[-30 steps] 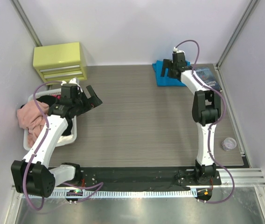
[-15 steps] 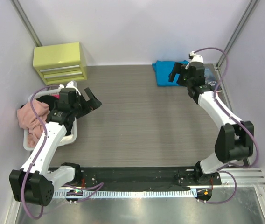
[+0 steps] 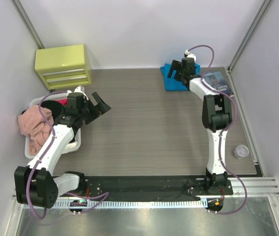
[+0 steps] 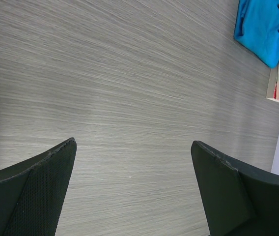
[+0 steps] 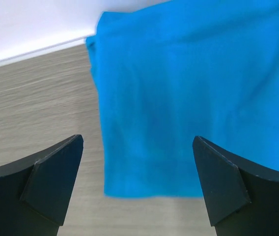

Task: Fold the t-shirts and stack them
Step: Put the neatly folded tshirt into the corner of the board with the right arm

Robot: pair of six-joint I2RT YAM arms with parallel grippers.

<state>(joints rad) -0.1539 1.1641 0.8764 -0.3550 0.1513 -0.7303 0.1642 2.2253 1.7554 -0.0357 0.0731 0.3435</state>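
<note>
Jaws gape empty on left gripper and right gripper, the latter above the folded turquoise t-shirt. Likely next: the pink t-shirt draped over the basket; pinch one garment only.

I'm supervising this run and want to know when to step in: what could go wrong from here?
The open right gripper hangs over the folded turquoise t-shirt; a grab at its edge might lift only the top layer and undo the fold.
That shirt lies close beside the books; dragging it could shift them.
The pink t-shirt hangs over the basket rim; pulling it with the left gripper might tip the basket.
</note>
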